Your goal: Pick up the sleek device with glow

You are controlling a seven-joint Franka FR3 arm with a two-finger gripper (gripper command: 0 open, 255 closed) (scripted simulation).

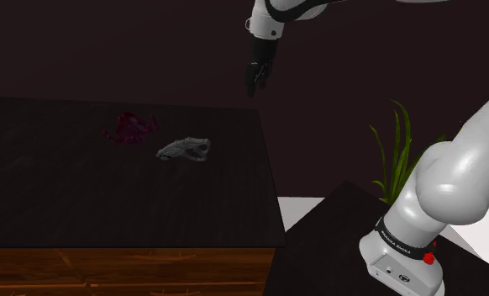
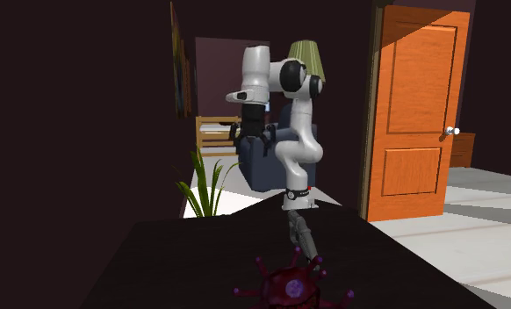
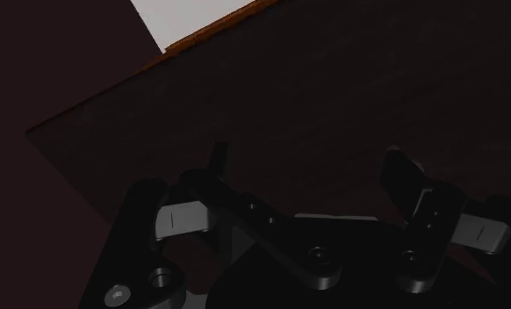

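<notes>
A grey, elongated device (image 1: pixel 184 150) lies on the dark table (image 1: pixel 108 210), a little toward the shoulder view's right of a dark red spiky object (image 1: pixel 130 129). In the second exterior view the device (image 2: pixel 302 235) lies just beyond the red spiky object (image 2: pixel 289 285), pointing toward the arm. My gripper (image 1: pixel 255 87) hangs high in the air over the table's far right edge, well apart from the device. In the wrist view the gripper (image 3: pixel 311 171) is open with nothing between its fingers, and dark tabletop (image 3: pixel 333 88) lies beneath it.
A green plant (image 1: pixel 396 151) stands beside the stand (image 1: pixel 360 244), off the table's right edge. The table's front is wooden. An orange door (image 2: pixel 416 114) and a blue armchair (image 2: pixel 262 162) stand behind the arm in the second exterior view.
</notes>
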